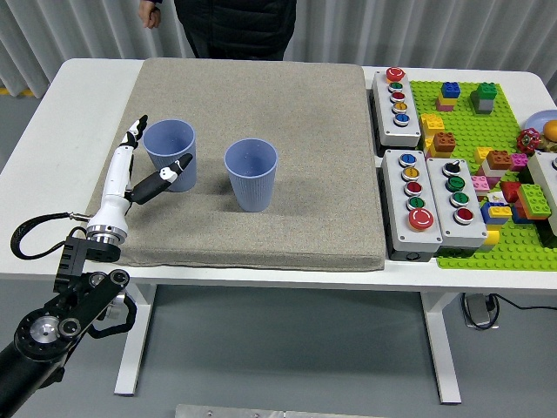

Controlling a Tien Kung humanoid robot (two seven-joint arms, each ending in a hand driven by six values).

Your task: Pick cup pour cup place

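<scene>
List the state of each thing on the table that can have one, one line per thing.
Left blue ribbed plastic cup: upright on the grey mat, nothing visible inside.
Right blue ribbed plastic cup: upright, standing free, nothing visible inside.
Left hand: open, fingers spread either side of the left cup, not closed on it.
Red round emergency button on the grey box: cannot tell if pressed.
</scene>
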